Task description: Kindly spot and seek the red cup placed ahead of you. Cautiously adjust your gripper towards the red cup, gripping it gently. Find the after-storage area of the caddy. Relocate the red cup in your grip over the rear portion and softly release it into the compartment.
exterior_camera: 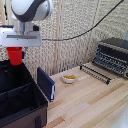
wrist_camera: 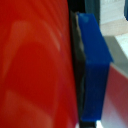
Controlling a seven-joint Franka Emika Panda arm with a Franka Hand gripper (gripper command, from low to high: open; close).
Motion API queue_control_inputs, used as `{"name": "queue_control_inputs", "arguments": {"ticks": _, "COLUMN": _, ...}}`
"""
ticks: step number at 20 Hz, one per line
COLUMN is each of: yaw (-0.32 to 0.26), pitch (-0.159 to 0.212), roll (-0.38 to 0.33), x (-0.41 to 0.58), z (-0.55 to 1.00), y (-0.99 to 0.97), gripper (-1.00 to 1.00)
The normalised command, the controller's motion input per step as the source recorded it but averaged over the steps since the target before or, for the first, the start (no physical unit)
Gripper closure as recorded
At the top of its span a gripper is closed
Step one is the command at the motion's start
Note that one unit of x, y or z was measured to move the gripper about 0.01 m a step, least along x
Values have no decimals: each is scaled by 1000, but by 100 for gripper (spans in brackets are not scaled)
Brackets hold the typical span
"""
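Note:
The red cup (exterior_camera: 16,55) hangs from my gripper (exterior_camera: 16,50), which is shut on it. The white head (exterior_camera: 21,38) holds the cup just above the black caddy (exterior_camera: 20,102), over its section at the back, far from the strap wall (exterior_camera: 38,120). The cup's base is about level with the caddy's top edge. In the wrist view the red cup (wrist_camera: 35,65) fills most of the frame, pressed against a blue fingertip pad (wrist_camera: 97,70). My fingers are mostly hidden by the cup in the exterior view.
A flat dark blue panel (exterior_camera: 46,83) leans at the caddy's right wall. A small white bowl (exterior_camera: 69,78) with yellow-orange contents sits on the wooden table (exterior_camera: 90,107). A black and silver toaster oven (exterior_camera: 113,56) with its door down stands at the exterior view's right.

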Motion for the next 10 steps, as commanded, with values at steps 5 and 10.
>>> {"name": "queue_control_inputs", "arguments": {"ticks": 5, "yaw": 97, "pitch": -32, "roll": -263, "x": 320, "z": -4, "y": 259, "gripper": -100}}
{"name": "queue_control_inputs", "arguments": {"ticks": 10, "yaw": 114, "pitch": -10, "roll": -80, "x": 252, "z": 154, "y": 170, "gripper": -100}}
